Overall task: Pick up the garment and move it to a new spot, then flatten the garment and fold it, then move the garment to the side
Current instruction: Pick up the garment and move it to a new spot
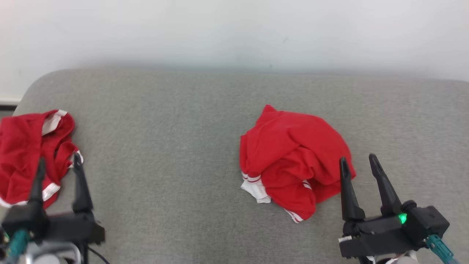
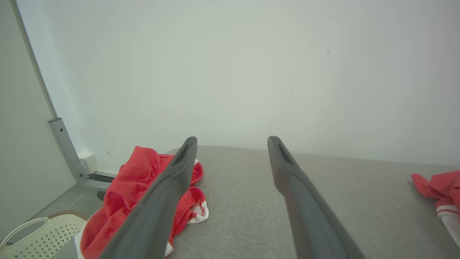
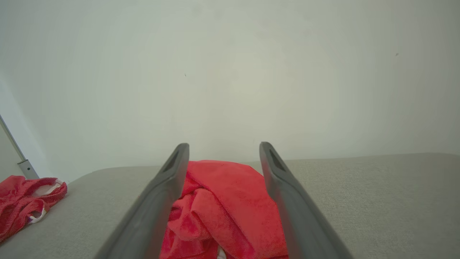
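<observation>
The crumpled red cloth garment with white stripes point(image 1: 293, 157) is lying in a round heap in the middle of the soft grey cloth top point(image 1: 165, 146), with no clear long side, one pointy corner pointing at the white wall point(image 1: 234, 33) and its white striped edges pointing back at the robot. The right gripper point(image 1: 357, 158) is sitting just beside the heap's right edge with its jaws wide apart and holding nothing. Far off at the left edge, a second bunched-up red garment with white trim point(image 1: 22, 154) is lying under the left gripper point(image 1: 59, 157), whose jaws are also standing wide and empty.
</observation>
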You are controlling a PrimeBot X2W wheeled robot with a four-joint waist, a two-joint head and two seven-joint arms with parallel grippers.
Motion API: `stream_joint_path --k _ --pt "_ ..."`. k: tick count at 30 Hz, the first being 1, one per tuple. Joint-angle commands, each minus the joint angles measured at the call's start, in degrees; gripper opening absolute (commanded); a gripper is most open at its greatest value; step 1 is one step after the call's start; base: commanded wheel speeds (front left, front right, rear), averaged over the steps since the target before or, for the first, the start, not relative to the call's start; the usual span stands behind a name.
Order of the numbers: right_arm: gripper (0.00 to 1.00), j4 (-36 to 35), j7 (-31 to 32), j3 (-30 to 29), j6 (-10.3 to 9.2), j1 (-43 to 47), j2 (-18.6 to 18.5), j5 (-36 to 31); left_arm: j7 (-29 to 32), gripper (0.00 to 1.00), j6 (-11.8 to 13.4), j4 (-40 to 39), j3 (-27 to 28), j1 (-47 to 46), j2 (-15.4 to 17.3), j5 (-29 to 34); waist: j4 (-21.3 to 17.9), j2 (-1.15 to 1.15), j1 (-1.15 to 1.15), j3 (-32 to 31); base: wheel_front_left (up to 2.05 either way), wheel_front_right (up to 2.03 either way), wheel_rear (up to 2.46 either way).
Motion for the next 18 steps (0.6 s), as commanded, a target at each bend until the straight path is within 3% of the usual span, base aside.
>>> stream_joint_path --k 1,9,18 --pt "1.0 0.4 -0.1 -0.4 -0.1 1.0 0.0 -0.3 -0.1 1.0 -0.1 -1.3 0.5 2.0 -0.9 1.0 -1.2 0.0 0.01 -1.2 0.0 0.0 0.0" --pt "1.0 3.8 -0.1 -2.8 -0.1 4.2 0.0 -0.9 -0.1 1.0 -1.3 -8.8 1.7 11.7 -5.9 4.5 -3.4 0.0 0.01 -2.7 0.0 0.0 0.0" --pt "1.0 6.3 -0.1 -3.4 -0.1 6.2 0.0 -0.8 -0.1 1.0 -3.3 -8.4 -0.3 16.1 -7.3 8.1 -4.5 0.0 0.01 -3.1 0.0 0.0 0.0"
